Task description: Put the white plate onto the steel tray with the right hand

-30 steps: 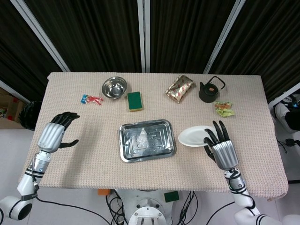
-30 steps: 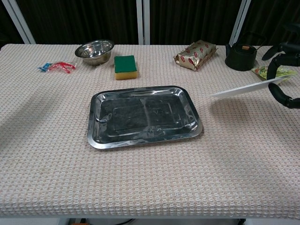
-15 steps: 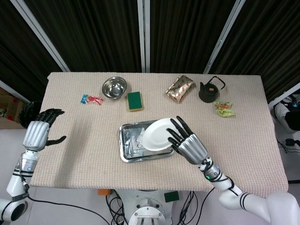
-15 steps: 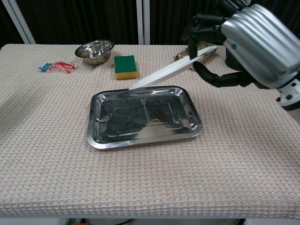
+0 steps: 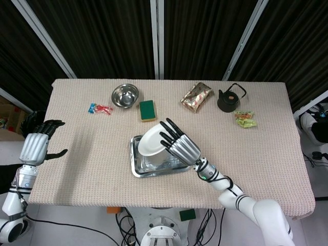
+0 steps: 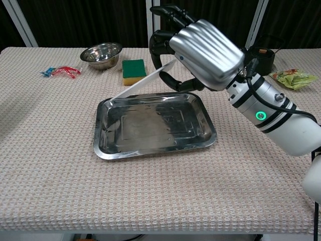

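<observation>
Carrying the white plate [image 5: 149, 141], right hand [image 5: 180, 145] has moved over steel tray [image 6: 108, 147].

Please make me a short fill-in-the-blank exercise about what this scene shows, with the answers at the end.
1. The right hand holds the white plate tilted above the steel ____.
2. The green sponge lies beside the steel ____.
3. The left hand holds ____.
4. The kettle at the far right of the table is ____ in colour.

Missing words: tray; bowl; nothing; black
</observation>
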